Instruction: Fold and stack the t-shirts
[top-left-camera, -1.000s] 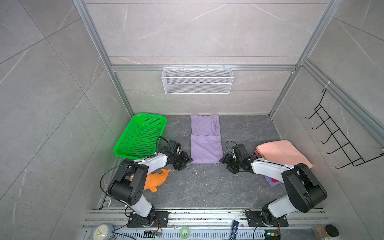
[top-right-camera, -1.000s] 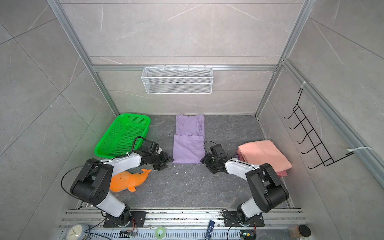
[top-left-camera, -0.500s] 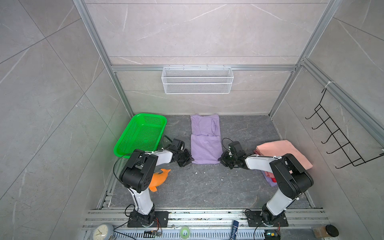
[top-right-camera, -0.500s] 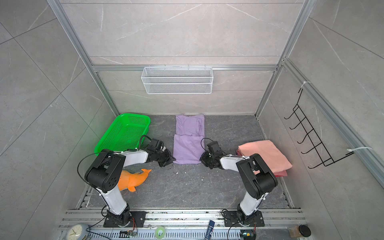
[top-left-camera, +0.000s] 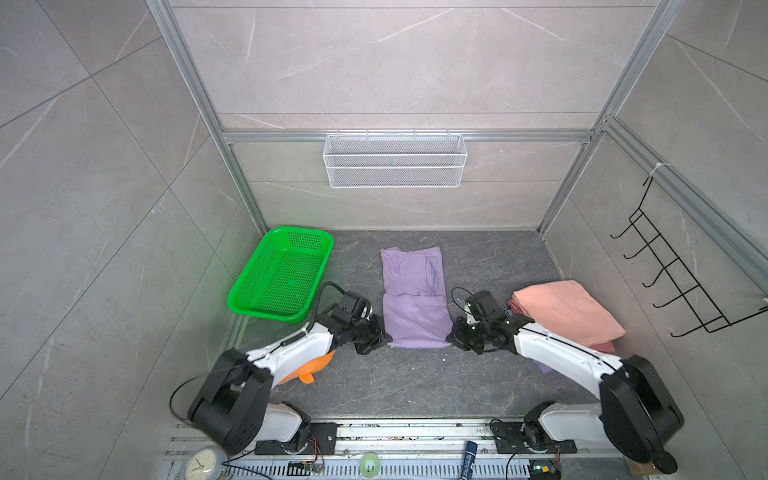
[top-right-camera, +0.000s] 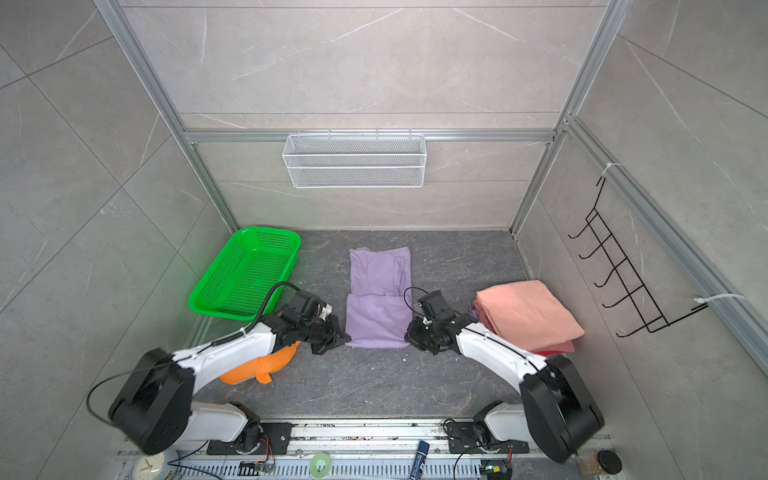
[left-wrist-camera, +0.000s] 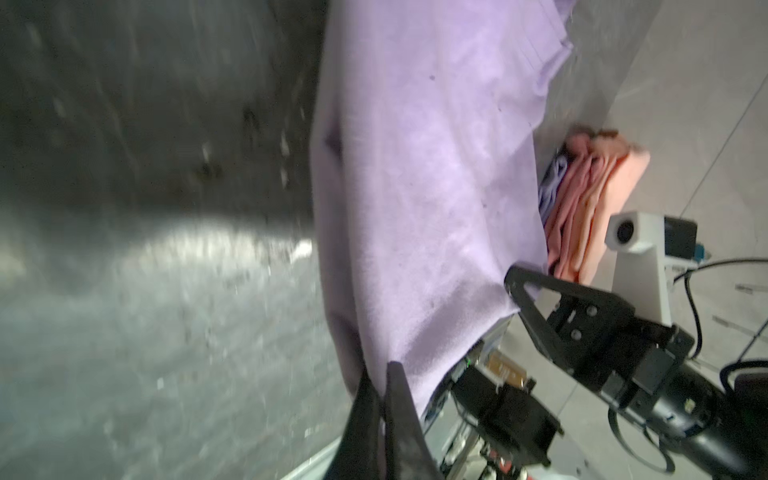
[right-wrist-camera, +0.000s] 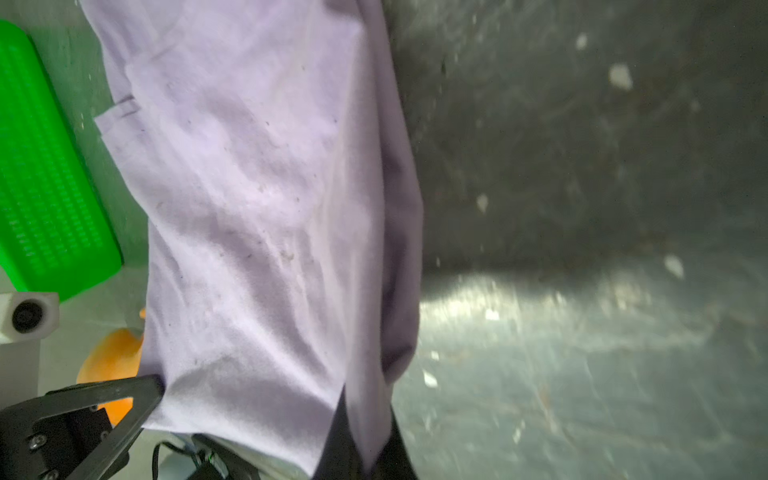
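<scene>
While pinching the near corners of the lilac t-shirt (top-left-camera: 415, 316) at the middle of the bench (top-left-camera: 415, 386), left gripper (top-left-camera: 383, 338) and right gripper (top-left-camera: 452, 336) both clamped tight on cloth, starts a fold; next likely calls for lifting both corners evenly toward the far edge.

No writing is legible; marks on the clock (top-left-camera: 202, 468) and blue tube (top-left-camera: 470, 454) are too small.

We count four t-shirts: one lilac t-shirt (top-left-camera: 415, 316) in the middle, then salmon-pink t-shirt (top-left-camera: 565, 311), red t-shirt (top-left-camera: 604, 347) and bottom lilac t-shirt (top-left-camera: 542, 368) stacked right; one green basket (top-left-camera: 272, 312), one plush dolphin (top-left-camera: 309, 368), one wire basket (top-left-camera: 395, 166), one hook rack (top-left-camera: 681, 266).
</scene>
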